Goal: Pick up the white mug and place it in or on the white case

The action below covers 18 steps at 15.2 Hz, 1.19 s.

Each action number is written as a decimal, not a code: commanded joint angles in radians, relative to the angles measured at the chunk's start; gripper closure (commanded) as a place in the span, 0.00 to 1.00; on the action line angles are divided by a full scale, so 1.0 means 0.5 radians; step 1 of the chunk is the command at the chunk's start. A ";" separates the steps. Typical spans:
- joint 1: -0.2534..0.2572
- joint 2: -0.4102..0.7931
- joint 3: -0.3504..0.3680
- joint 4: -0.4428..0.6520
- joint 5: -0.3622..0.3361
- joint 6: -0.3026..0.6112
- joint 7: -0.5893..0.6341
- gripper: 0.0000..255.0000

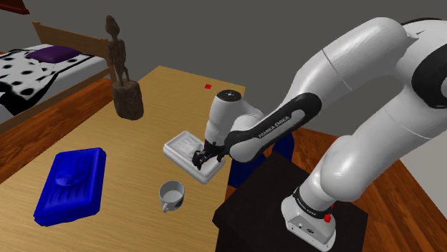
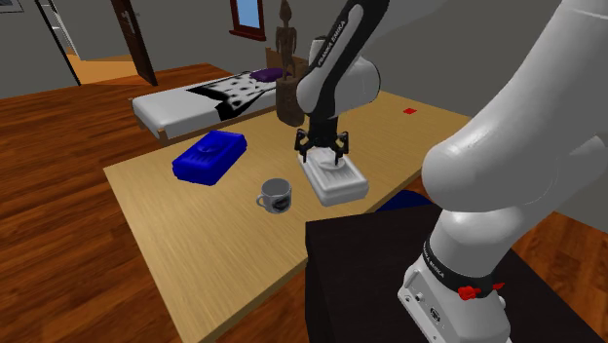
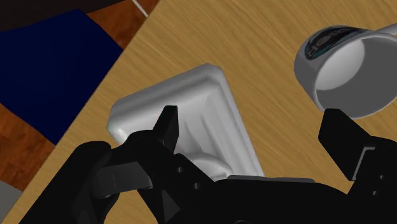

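Surface finishes
Matt grained wooden tabletop (image 3: 254, 57); faintly glossy white moulded case (image 3: 184, 102) under the black claw (image 3: 251, 121), smooth white round mug (image 3: 356, 70) beside it.

A light wooden table (image 1: 125, 218) stands on a floor (image 2: 58, 244) of reddish-brown boards. Beyond the table's far edge is a low bed (image 2: 185, 102) with a white cover spotted in black, a purple pillow (image 1: 50, 54) and a plain wooden headboard (image 1: 71, 36). The walls (image 1: 215, 28) are flat grey. In the second exterior view a dark door (image 2: 134, 44) stands open past the bed, and a small red-framed window (image 2: 247, 15) shows blue.
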 commanded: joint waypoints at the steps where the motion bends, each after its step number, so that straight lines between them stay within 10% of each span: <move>1: -0.033 0.191 0.061 0.067 -0.164 0.129 0.188 0.00; 5: 0.015 0.596 0.002 0.239 -0.710 0.328 0.698 0.00; 9: 0.286 0.956 -0.256 0.469 -1.110 0.451 1.104 0.00; 18: 0.567 1.325 -0.548 0.688 -1.340 0.629 1.345 0.00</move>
